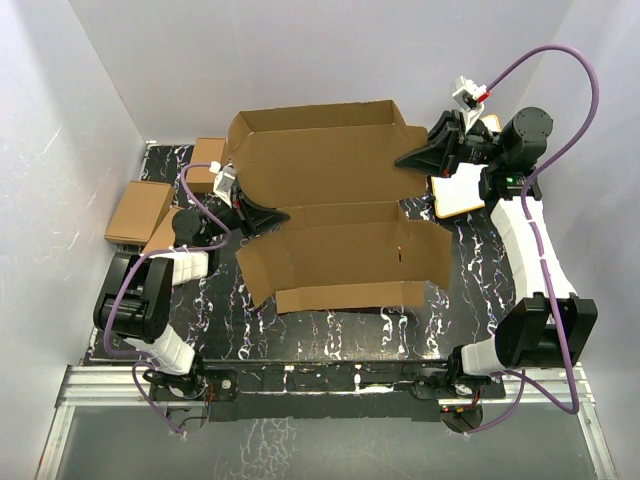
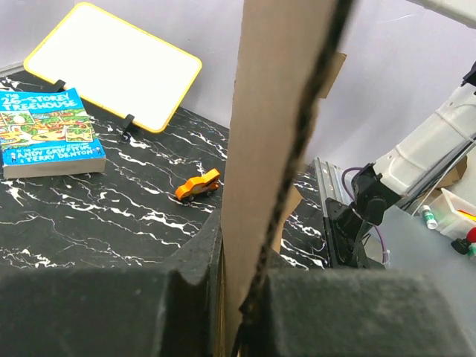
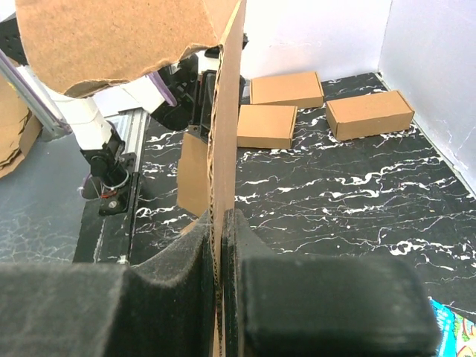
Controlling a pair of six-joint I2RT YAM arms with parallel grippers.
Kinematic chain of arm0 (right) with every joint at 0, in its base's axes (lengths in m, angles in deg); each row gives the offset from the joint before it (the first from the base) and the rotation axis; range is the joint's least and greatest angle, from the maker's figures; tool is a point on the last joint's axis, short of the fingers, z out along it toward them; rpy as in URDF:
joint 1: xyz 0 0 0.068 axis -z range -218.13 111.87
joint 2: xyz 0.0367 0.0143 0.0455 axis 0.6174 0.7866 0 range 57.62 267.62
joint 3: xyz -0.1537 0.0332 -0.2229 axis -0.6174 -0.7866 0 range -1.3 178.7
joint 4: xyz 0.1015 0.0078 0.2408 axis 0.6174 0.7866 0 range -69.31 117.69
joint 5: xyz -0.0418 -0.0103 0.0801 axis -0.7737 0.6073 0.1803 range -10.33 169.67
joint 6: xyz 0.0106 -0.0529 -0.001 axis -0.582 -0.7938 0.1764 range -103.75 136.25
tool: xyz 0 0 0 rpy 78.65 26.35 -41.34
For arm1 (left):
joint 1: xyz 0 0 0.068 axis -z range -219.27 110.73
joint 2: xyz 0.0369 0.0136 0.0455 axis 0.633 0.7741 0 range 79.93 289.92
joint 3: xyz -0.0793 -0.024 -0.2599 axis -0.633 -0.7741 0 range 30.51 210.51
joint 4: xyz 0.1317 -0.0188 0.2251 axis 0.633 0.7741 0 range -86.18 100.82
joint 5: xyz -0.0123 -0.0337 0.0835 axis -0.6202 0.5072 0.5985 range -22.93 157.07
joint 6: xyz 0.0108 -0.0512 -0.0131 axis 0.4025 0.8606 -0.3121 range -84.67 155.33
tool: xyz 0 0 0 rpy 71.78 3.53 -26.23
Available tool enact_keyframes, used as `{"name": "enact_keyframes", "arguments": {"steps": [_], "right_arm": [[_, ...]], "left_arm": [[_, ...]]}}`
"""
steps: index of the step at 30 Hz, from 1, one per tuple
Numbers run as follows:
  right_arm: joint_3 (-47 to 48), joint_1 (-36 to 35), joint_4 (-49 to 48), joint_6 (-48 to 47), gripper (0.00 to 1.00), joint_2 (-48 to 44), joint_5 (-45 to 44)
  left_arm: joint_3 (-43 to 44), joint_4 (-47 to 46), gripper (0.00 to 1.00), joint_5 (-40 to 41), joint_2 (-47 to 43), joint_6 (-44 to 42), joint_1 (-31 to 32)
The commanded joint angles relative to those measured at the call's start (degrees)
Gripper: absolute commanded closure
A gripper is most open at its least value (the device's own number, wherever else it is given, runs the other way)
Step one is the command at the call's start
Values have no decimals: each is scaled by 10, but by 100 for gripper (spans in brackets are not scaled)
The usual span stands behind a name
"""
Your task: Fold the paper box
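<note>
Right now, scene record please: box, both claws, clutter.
box: large brown corrugated cardboard sheet, open, flaps spread, not yet closed
left claw: shut on the sheet's left edge
right claw: shut on its right edge
clutter: blue paperback book, yellow-rimmed whiteboard, small orange toy car, three small brown folded cardboard boxes

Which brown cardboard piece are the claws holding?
The paper box, the big unfolded sheet, pinched by left claw and right claw; the three small folded boxes lie untouched.
</note>
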Motion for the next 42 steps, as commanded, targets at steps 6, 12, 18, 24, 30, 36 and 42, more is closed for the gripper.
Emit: {"name": "enact_keyframes", "arguments": {"steps": [6,12,18,24,30,36,42], "right_arm": [[-12,-4,-37,7,92,-15,1],[-19,1,-21,-16,92,-15,-3],[-27,1,-9,-35,92,-12,-7],[-34,1,-7,-40,92,-13,-8],[-34,1,-6,-41,92,-14,-8],[-33,1,-4,-41,92,-13,-8],[-31,1,-3,-40,92,-11,-8]], "left_arm": [[15,-113,93,-17,-21,11,-8],[-65,-110,3,61,-111,41,-116],[20,244,3,44,-236,20,-207],[155,242,3,-41,-209,53,-210],[208,126,6,-60,-144,147,-202],[245,459,6,-2,-177,-108,-149],[310,643,12,34,-184,-270,-97]]}}
